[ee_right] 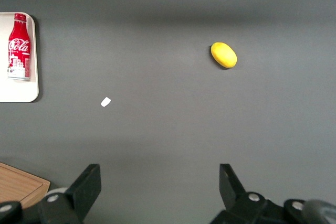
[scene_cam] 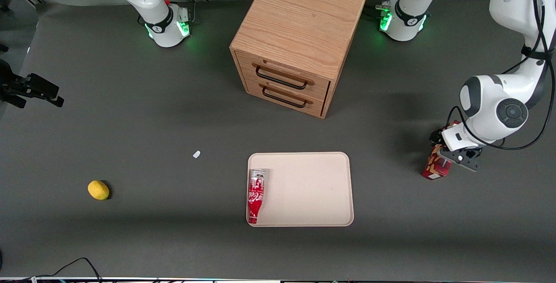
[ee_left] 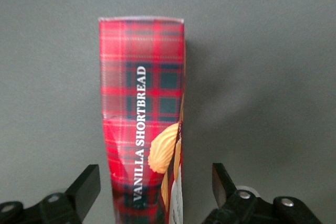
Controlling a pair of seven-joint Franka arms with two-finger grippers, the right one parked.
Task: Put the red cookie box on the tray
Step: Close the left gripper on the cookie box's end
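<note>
The red cookie box (scene_cam: 434, 168), a slim tartan carton with cookie pictures, rests on the grey table toward the working arm's end, well apart from the tray. In the left wrist view the box (ee_left: 142, 114) lies between the two fingers, with a gap on each side. The left gripper (scene_cam: 446, 162) is low over the box, open and straddling its near end (ee_left: 155, 177). The beige tray (scene_cam: 312, 187) lies in front of the wooden drawer cabinet, nearer the front camera. A red-and-white cola bottle (scene_cam: 256, 195) lies on the tray along one short rim.
The wooden drawer cabinet (scene_cam: 295, 44) stands at the table's middle, both drawers shut. A yellow lemon (scene_cam: 98, 190) and a small white scrap (scene_cam: 196, 154) lie toward the parked arm's end. The right wrist view shows the tray's corner (ee_right: 21, 90), the bottle (ee_right: 20, 45) and the lemon (ee_right: 223, 55).
</note>
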